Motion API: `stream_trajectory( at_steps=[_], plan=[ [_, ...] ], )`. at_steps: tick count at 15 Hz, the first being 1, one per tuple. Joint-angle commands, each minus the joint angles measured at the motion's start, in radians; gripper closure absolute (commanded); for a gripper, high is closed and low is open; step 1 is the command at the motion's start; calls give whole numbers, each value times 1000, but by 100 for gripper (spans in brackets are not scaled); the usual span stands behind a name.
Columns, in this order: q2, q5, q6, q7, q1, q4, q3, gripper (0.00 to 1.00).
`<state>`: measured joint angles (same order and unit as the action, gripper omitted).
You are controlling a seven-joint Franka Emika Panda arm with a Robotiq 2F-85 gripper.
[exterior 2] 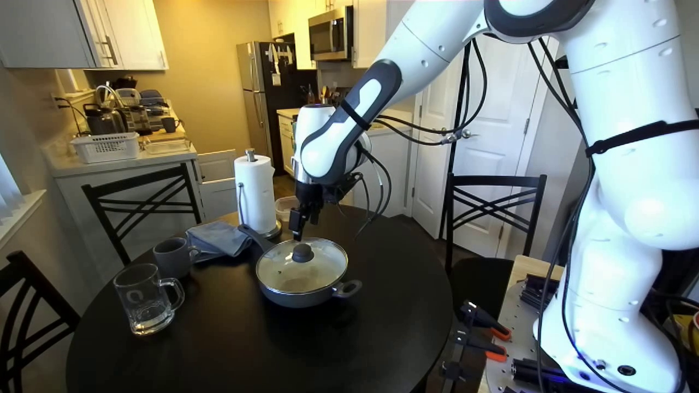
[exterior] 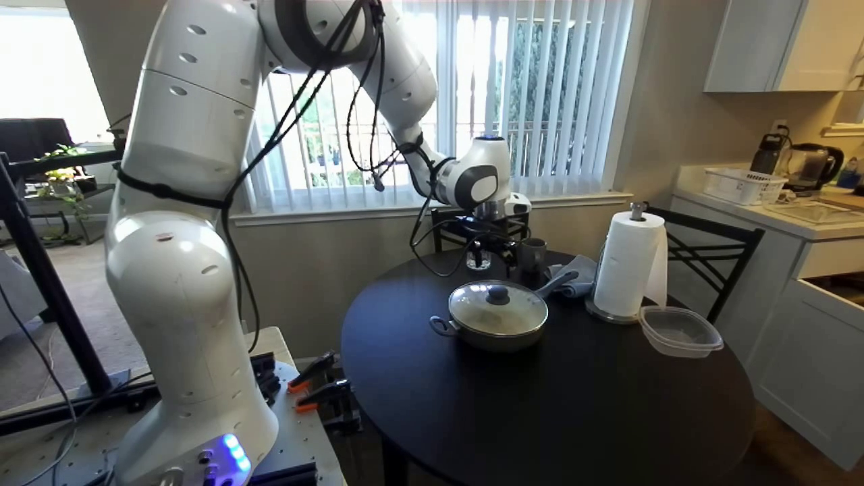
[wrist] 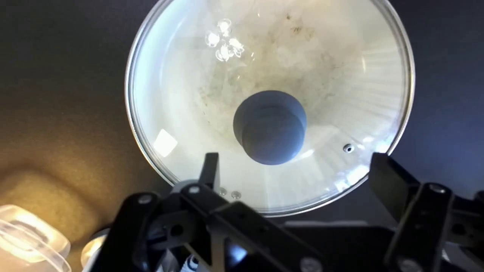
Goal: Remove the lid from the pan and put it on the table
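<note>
The glass lid (exterior: 472, 302) with a dark knob rests on the pan (exterior: 499, 343) on the black round table (exterior: 607, 418). In an exterior view the lid (exterior 2: 322, 267), the pan (exterior 2: 297, 299) and the table (exterior 2: 229, 355) also show. The pan's dark handle points toward the cloth. My gripper (exterior 2: 304, 222) is open and empty above the lid, close to the handle side. In the wrist view the lid (wrist: 189, 94) fills the middle, and the knob lies ahead of the gap between the open fingers (wrist: 296, 155). The fingers appear apart from the knob.
A paper-towel roll (exterior: 628, 266) and a clear plastic container (exterior: 678, 332) stand past the pan's handle side. A blue cloth (exterior 2: 218, 238) lies by the handle. A grey mug (exterior 2: 173, 259) and a glass mug (exterior 2: 147, 300) stand near the table's edge. Chairs surround the table.
</note>
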<state>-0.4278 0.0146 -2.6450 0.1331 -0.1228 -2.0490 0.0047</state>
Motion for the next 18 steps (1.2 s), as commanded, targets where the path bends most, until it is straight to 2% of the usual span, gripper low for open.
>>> stream_trajectory(
  at_steps=[1,8,18],
  plan=[
    [-59,-9,5,-59,29,75,13,0],
    [-157,5,107,-134,37,238,12,0],
    [-298,59,376,-135,65,423,42,0]
  ],
)
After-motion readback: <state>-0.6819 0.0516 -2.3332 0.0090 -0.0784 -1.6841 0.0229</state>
